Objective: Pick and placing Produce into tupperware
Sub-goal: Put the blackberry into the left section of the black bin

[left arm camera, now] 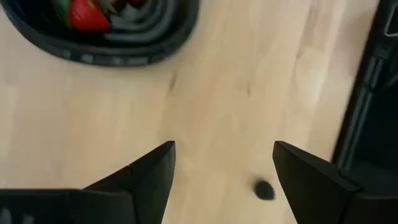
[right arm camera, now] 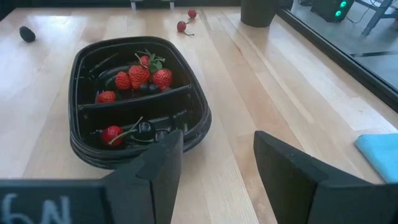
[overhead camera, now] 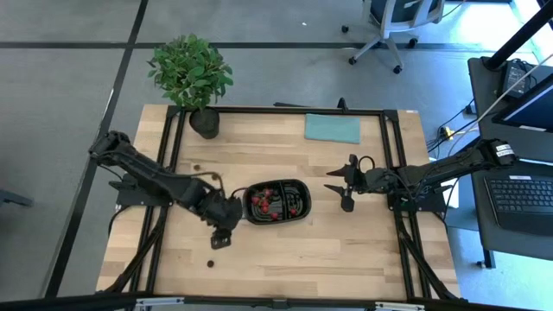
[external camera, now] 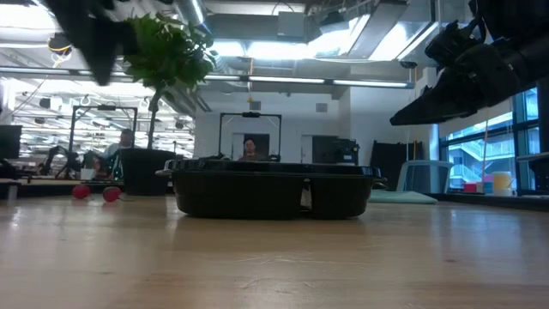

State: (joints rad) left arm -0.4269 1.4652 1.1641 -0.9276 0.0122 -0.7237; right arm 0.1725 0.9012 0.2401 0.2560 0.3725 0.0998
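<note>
The black tupperware (overhead camera: 301, 186) sits near the middle of the wooden table (overhead camera: 285, 255), already holding most of the Produce (right arm camera: 143, 76): a cluster of red strawberries with green tops and a few dark berries in one compartment, one more strawberry and dark berries in the other, as the right wrist view shows; the job looks largely done but not finished, since a dark berry (overhead camera: 211, 263) lies loose on the table at about 7 o'clock from the tray, and two red pieces (right arm camera: 186, 20) rest on the wood beyond the tray toward the potted plant (overhead camera: 191, 73); the left gripper (overhead camera: 222, 238), just beside the tray's 8 o'clock edge, has its jaws apart and empty, the loose dark berry showing on the wood near its fingers in the left wrist view; the right gripper (overhead camera: 344, 184) waits at 3 o'clock from the tray, jaws apart, nothing between them; a teal cloth (overhead camera: 332, 128) lies at 1 o'clock; the only writing visible is a partly cut-off mark on the right gripper's body, seemingly "6N"; no brand can be read on the tray.
</note>
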